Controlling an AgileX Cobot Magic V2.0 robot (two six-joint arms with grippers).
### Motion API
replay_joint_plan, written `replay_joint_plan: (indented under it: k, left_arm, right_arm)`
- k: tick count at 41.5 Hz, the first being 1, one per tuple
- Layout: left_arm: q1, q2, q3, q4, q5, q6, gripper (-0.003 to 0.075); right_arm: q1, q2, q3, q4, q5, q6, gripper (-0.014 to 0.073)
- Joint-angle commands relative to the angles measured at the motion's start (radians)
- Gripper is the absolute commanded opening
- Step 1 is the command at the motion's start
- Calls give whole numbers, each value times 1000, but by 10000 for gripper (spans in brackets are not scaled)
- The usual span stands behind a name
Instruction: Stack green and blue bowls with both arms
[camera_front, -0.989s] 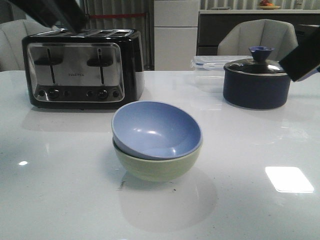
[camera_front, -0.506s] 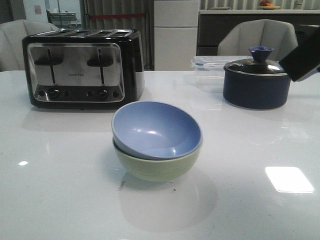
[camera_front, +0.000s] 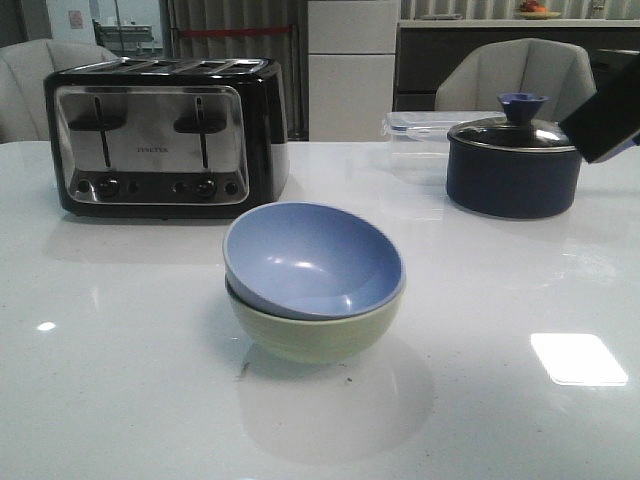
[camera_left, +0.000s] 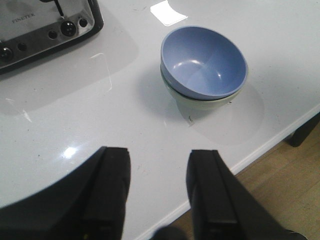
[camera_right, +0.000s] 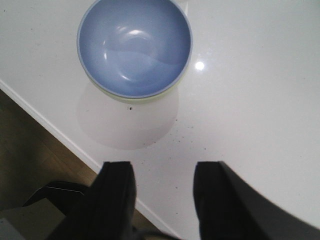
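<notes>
Only my left gripper moved since before. We see blue bowl (camera_front: 313, 258) inside green bowl (camera_front: 315, 335), middle of frame. Left gripper (camera_left: 159, 192), right gripper (camera_right: 161, 197): both about half open, holding nothing.

Count from my cams: 2 bowls total, 1 blue bowl (camera_front: 314, 258) + 1 green bowl (camera_front: 315, 330). 1 toaster (camera_front: 165, 135), 4 slots up top, 2 levers on the front. 1 navy pot (camera_front: 513, 167) w/ 1 lid (camera_front: 514, 130). 1 clear plastic container (camera_front: 420, 123) behind it. 2 chairs past the table (camera_front: 120, 380). My grippers: 2, left gripper (camera_left: 159, 175) & right gripper (camera_right: 162, 187), 2 fingers ea.
</notes>
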Motion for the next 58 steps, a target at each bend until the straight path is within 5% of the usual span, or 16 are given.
replay_joint_plan:
  k: [1,11,34,49,58]
  left_arm:
    - [-4,5,-29,5,-85,-19,247]
    - [-4,5,-29,1,-82,-17,95]
    - [-2,-23,-14,-1,-101,-17,93]
    - [387,-415,343,25,-455,-13,93]
    - [518,-618,540,-7,-561,-13,93]
  right_arm:
    - [2,-15,-27,1,-55,-12,295]
    - [2,-15,-27,1,-55,-12,48]
    - [2,-15,-27,1,-52,-12,55]
    - [2,-15,-27,1,-51,-12,55]
    - [2,-15,-27,1,-51,-12,55]
